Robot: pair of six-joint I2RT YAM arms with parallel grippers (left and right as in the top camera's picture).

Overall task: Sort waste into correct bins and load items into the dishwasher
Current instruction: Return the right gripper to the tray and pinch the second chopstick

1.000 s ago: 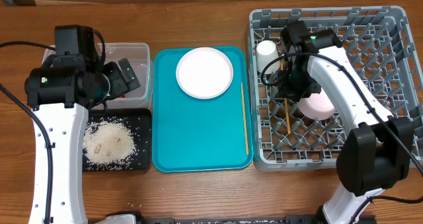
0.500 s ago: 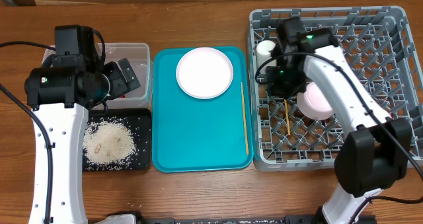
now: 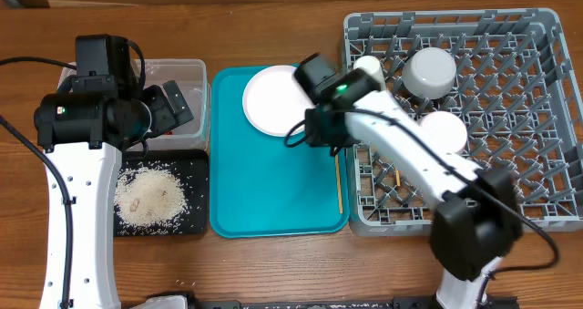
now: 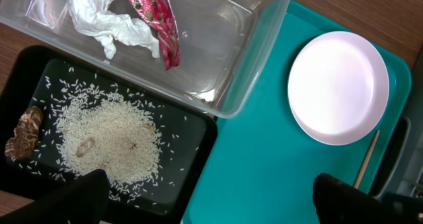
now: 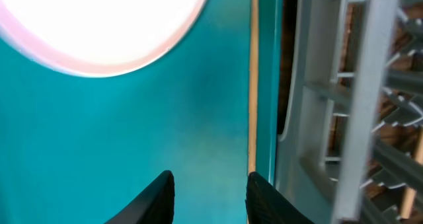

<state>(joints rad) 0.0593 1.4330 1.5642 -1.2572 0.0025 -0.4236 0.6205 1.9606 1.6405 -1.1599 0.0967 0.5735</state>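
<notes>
Hovering — right tool part-open, empty, beside chopstick | left tool wide, empty

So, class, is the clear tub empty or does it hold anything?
Not empty. In the left wrist view, a white tissue and a red wrapper lie inside the tub.

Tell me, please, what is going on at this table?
The right gripper hovers, jaws apart and empty, over the chopstick lying at the teal tray's right edge. Two bowls, a cup and another chopstick sit in the dish rack. The left gripper hangs open near the clear tub holding the tissue and wrapper.
</notes>
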